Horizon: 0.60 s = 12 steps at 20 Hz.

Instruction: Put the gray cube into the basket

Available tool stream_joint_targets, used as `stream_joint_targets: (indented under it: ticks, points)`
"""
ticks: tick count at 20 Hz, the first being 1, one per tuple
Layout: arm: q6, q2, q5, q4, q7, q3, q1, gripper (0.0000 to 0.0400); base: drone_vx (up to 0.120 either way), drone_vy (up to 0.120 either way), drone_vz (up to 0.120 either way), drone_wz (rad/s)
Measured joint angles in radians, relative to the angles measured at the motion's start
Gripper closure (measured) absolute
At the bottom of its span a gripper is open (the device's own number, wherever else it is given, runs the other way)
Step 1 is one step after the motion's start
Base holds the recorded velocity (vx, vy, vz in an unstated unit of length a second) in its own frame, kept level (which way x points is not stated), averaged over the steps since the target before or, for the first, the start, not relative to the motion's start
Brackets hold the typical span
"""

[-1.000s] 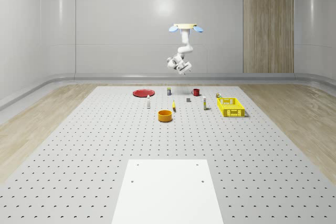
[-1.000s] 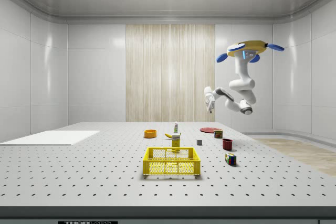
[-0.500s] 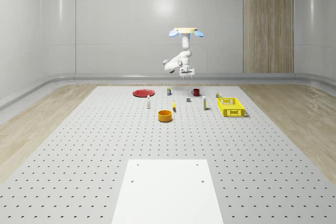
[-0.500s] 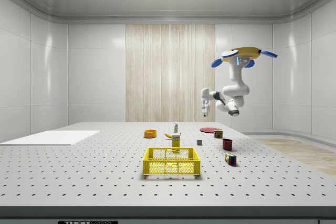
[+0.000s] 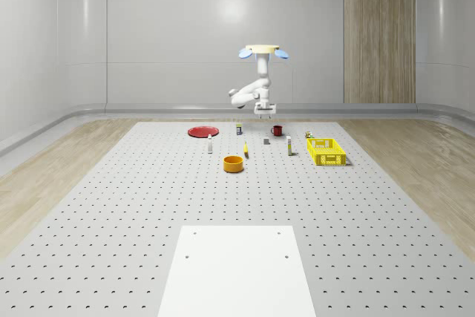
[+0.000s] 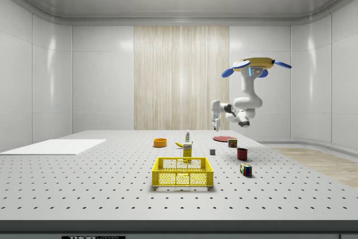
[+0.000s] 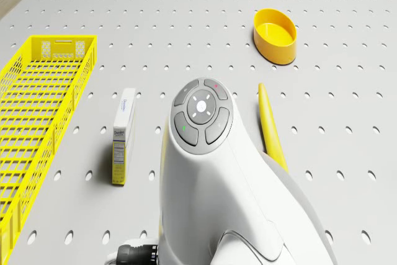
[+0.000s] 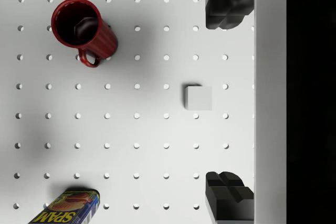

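One gray cube (image 8: 198, 98) sits off-centre beneath the spread-open pincer (image 8: 230, 100) as the drone (image 5: 263, 50) hovers above the bench (image 5: 111, 206); descending straight shouldn't clip it aside.

Bare table rings the cube (image 8: 198, 98); the mug (image 8: 84, 29) and can (image 8: 68, 208) stand well apart (neither crowds it), fingers (image 8: 228, 6) spread wide.

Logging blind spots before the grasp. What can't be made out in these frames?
- Gray cube: too small in the side view to judge how high the gripper hangs over it.
- Spam can: cut off by the wrist view's edge.
- Banana: partly hidden behind the arm in the drone view.
- Basket: cut off by the drone view's edge.
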Motion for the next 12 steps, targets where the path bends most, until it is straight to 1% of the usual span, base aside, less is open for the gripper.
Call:
stream_joint_targets:
  ticks: [4,5,12]
  points:
    - [0.016,-0.022,0.009,0.001,0.011,0.01,-0.013,0.0,0.12,0.0,-0.12,0.0]
    - [0.02,-0.028,0.012,0.002,0.014,0.012,-0.016,0.0,0.08,0.0,-0.12,0.0]
    - [0.051,-0.065,0.031,0.004,0.028,0.026,-0.032,0.0,0.0,0.0,-0.12,0.0]
